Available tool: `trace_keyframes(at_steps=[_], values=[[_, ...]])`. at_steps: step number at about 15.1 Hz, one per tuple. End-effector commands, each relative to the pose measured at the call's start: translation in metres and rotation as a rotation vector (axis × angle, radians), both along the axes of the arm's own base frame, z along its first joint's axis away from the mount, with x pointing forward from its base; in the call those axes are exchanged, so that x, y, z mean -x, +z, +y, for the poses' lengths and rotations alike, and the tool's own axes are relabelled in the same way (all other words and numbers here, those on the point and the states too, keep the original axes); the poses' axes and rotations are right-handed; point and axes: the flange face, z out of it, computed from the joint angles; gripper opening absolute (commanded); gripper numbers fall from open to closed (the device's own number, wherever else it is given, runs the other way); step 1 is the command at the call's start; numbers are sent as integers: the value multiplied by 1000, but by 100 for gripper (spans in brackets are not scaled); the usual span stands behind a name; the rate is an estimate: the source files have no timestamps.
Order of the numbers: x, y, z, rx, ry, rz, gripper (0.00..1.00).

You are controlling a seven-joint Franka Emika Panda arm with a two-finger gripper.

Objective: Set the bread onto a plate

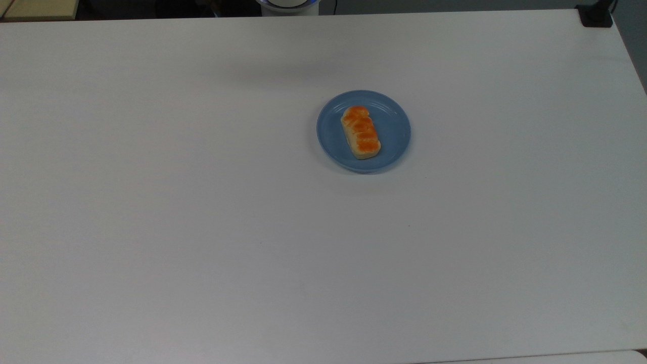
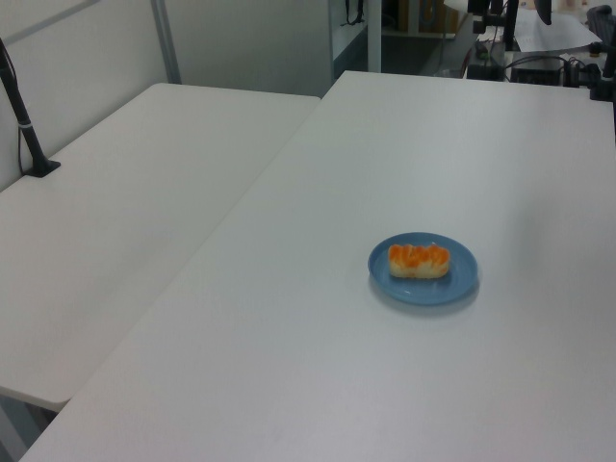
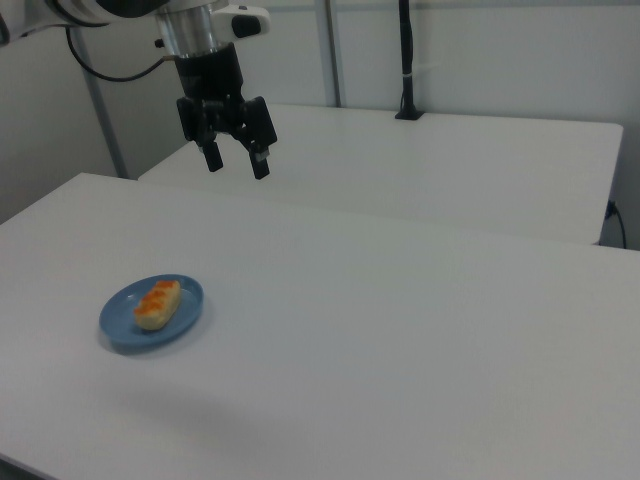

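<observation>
The bread [image 1: 360, 132], an orange-topped loaf with pale sides, lies flat on the blue plate [image 1: 394, 126] in the middle of the white table. The left view has the bread [image 2: 419, 260] lengthwise across the plate [image 2: 460, 277]. In the right view the bread [image 3: 158, 304] rests on the plate [image 3: 190, 300] at the right view's lower left. My gripper [image 3: 236, 162] hangs open high above the table, up and to the right of the plate in the right view, holding nothing.
The white table [image 1: 202, 227] spreads wide around the plate. A second white table [image 2: 125, 192] adjoins it on the left view's left. A black post with a clamp [image 3: 406, 60] stands at the far table's back edge.
</observation>
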Motion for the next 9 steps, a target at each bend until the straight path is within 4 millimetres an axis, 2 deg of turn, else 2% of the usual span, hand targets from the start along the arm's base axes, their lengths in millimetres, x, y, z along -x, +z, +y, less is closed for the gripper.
trace_keyframes(at_steps=[1, 6, 9], values=[[8, 7, -3, -19, -39, -15, 100], [9, 15, -16, -65, -48, -82, 100], [7, 14, -8, -82, -44, -85, 100]])
